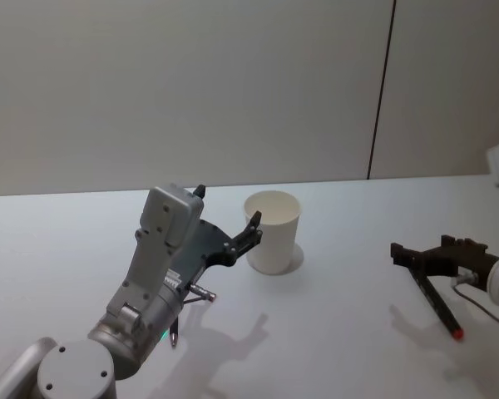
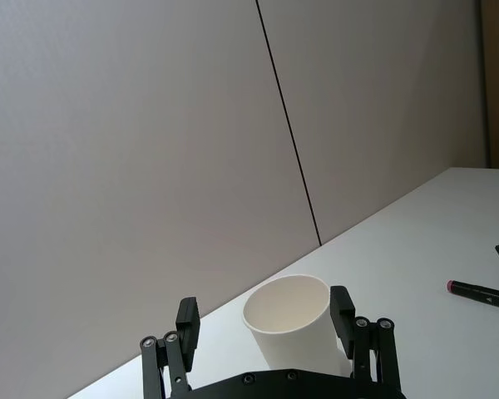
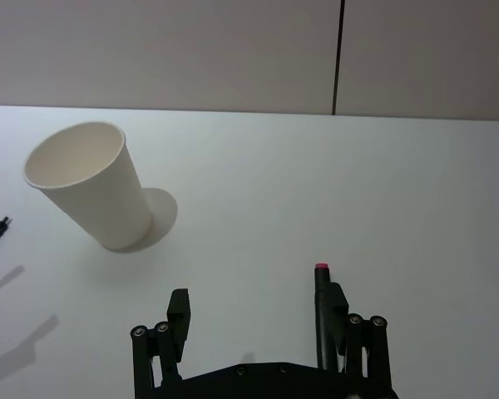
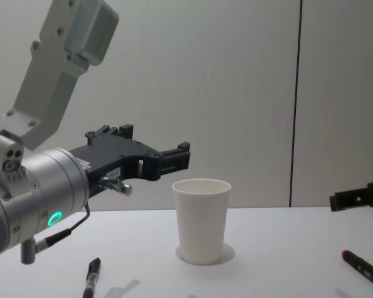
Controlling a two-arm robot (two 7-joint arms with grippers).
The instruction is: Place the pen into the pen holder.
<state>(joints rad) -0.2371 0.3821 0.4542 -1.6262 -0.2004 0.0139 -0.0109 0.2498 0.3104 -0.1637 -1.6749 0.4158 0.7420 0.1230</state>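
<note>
- Two pens are lying on the white table: a red-ended pen on the robot's right and a black pen on its left, beneath the left arm.
- The right gripper is hanging low over the red-ended pen with its jaws spread and holding nothing. The pen is running close along the inner face of one finger; whether the two are touching cannot be told.
- The left gripper is hovering raised, just beside the pen holder's rim on the robot's left, jaws likewise spread and empty.
- Judgement: the step in hand appears to be the pick of the red-ended pen by the right gripper.
- To do it well, the gripper should be centring the pen between both fingers before closing. Gripping near mid-length would be keeping the pen from swinging on the lift.
- The pen will then be needing to tip towards upright and enter from above. Any sideways knock is likely to be toppling so light a cup.
- The pen holder is standing upright near the middle of the table, between the two arms. It is a plain white paper cup with a rolled rim, tapering downward, and looking empty inside.
</note>
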